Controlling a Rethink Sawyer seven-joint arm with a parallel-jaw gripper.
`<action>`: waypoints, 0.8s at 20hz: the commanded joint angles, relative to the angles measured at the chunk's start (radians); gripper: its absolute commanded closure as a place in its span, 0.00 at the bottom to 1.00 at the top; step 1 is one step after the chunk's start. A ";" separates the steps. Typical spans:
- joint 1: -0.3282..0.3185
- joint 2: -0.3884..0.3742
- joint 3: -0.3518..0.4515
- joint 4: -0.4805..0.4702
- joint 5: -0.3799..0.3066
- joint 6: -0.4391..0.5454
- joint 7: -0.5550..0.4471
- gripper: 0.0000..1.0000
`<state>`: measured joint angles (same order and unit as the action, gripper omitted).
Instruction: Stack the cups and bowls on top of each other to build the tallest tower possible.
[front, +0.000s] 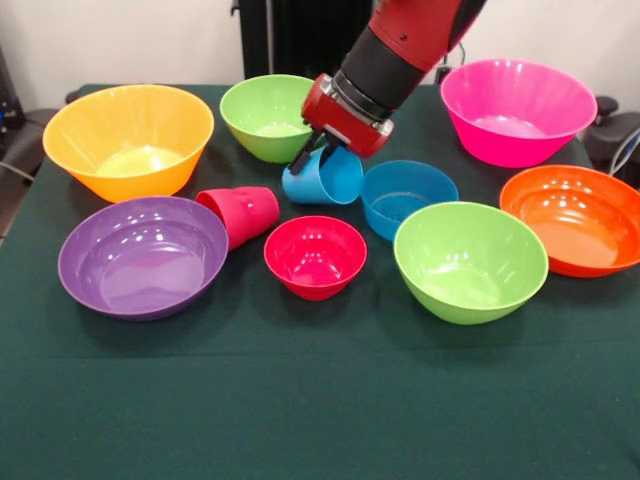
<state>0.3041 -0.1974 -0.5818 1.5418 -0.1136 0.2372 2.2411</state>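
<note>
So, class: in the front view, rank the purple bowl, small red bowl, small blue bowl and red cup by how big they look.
1. purple bowl
2. small red bowl and small blue bowl: alike, unranked
3. red cup, lying on its side

Bowls: glossy smooth plastic, e.g. purple bowl (142, 255), near lime bowl (470, 261), pink bowl (517, 108), all showing bright highlights. Sky-blue cup (325, 177) and red cup (241, 213): plastic, duller sheen. Table cover (300, 400): dark green matt cloth. Arm shell (415, 30): glossy red.
</note>
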 joint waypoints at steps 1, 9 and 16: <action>-0.038 -0.045 0.287 0.060 0.002 -0.005 0.038 1.00; -0.186 -0.183 0.454 0.146 -0.036 0.033 -0.056 1.00; -0.318 -0.250 0.551 0.176 -0.096 0.083 -0.147 1.00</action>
<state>0.0642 -0.4060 -0.2904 1.6574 -0.1312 0.2372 2.2411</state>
